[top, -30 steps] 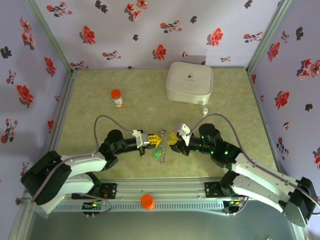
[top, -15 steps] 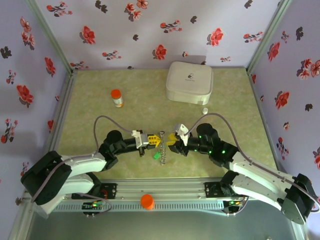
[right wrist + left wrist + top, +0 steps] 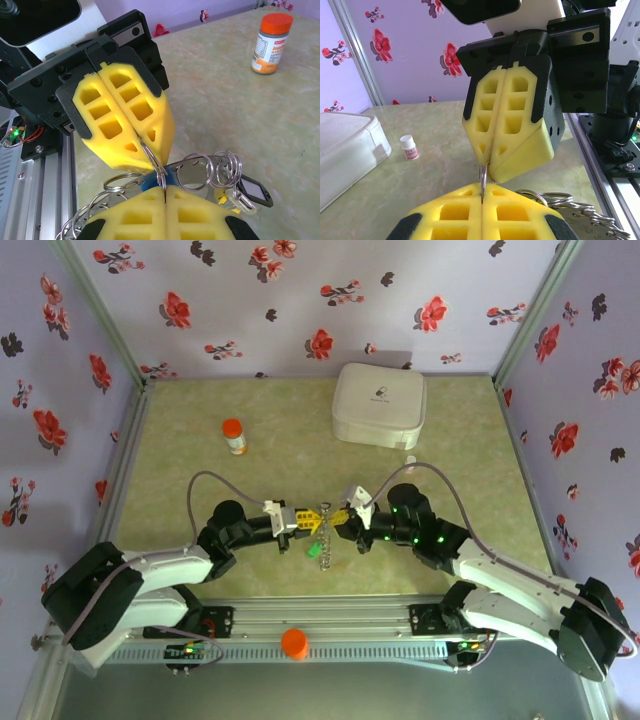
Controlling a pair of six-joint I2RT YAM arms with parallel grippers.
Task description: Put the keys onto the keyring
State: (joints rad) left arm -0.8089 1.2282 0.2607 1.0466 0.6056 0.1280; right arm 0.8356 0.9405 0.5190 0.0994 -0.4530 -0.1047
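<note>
Yellow foam pads [image 3: 515, 125] of my right gripper [image 3: 487, 172] now sit almost against my left gripper [image 3: 482, 194], tip to tip. A second ago the overhead view showed a small gap between the two. My right arm has since moved down slightly and closed its jaws over the middle of the green table [image 3: 180, 470], while my left arm has stayed where it was.

Both grippers are fully closed, the jaws pressed flat together, and each pinches the same thin silver loop of the keyring [image 3: 222, 170]. From my right wrist camera, the wire runs from the seam of the left gripper's pads straight into the seam of my own. The rest of the keyring, a cluster of overlapping silver rings, spreads just beside that pinch.

A long row of silver rings hangs below the meeting point. One black-framed tag hangs at the edge of the rings.

Farther back stand an orange-capped bottle [image 3: 270, 37], a white box [image 3: 380, 405] and a small white bottle [image 3: 410, 147], all well apart from the grippers.
</note>
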